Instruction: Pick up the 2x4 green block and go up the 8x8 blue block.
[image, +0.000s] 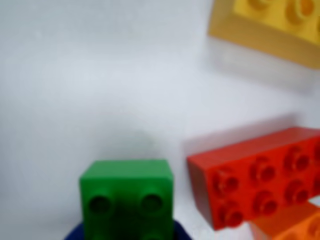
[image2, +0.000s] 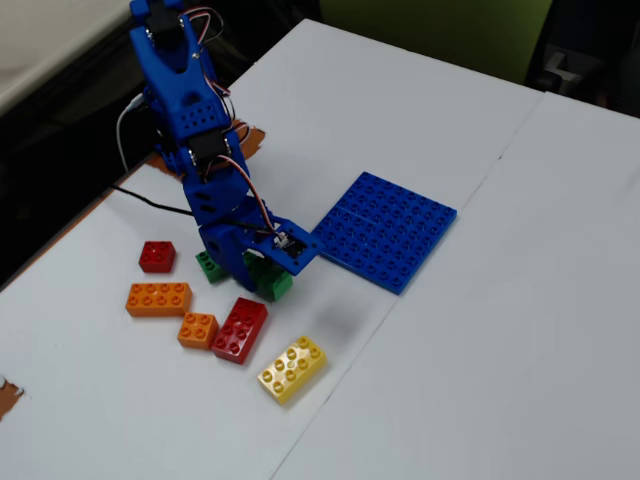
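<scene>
Green 2x4 block (image: 127, 200) apparently clamped in the pincer (image2: 268, 272).

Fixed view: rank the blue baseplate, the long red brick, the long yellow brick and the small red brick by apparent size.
1. Blue baseplate
2. Long red brick and long yellow brick, which look alike
3. Small red brick
</scene>
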